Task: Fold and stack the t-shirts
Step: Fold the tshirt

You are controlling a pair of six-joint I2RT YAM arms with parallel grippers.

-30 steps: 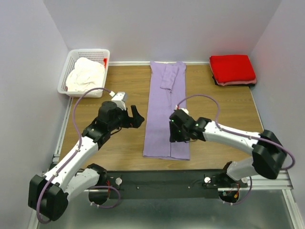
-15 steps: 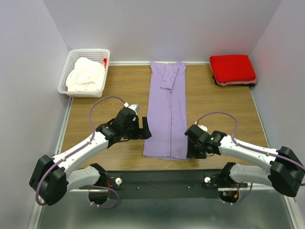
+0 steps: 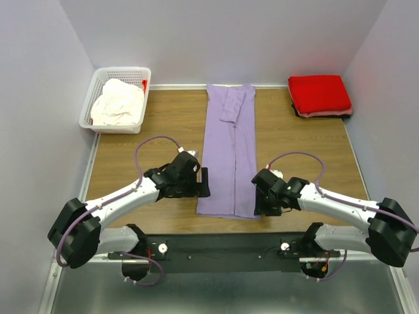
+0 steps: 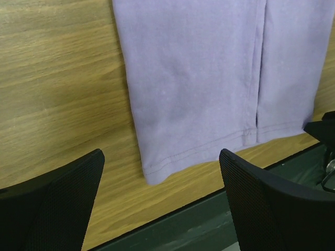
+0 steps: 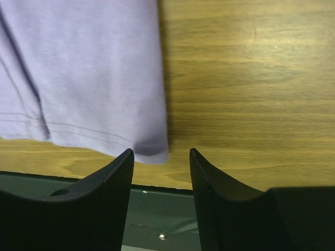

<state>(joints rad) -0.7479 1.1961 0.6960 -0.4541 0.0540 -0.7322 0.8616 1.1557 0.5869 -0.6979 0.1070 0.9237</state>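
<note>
The lavender t-shirt [image 3: 229,154] lies folded into a long strip down the middle of the table, hem toward me. My left gripper [image 3: 204,184] is open at the hem's left corner; in the left wrist view [image 4: 162,172] that corner [image 4: 152,175] sits between the wide-spread fingers. My right gripper [image 3: 260,204] is open at the hem's right corner, which shows in the right wrist view [image 5: 161,157] just above the gap, at its left side [image 5: 152,149]. A folded red t-shirt [image 3: 319,95] lies at the back right. The cream-white t-shirt [image 3: 118,101] is crumpled in the basket.
The white lattice basket [image 3: 91,98] stands at the back left corner. The table's near edge and the dark mounting rail [image 3: 222,245] run just below the shirt's hem. Grey walls close the left, back and right sides.
Both arms have moved toward me and a little to the right, from beside the shirt's middle to its near hem corners. The left gripper has swung right to the hem's left corner. The shirt has not moved.
</note>
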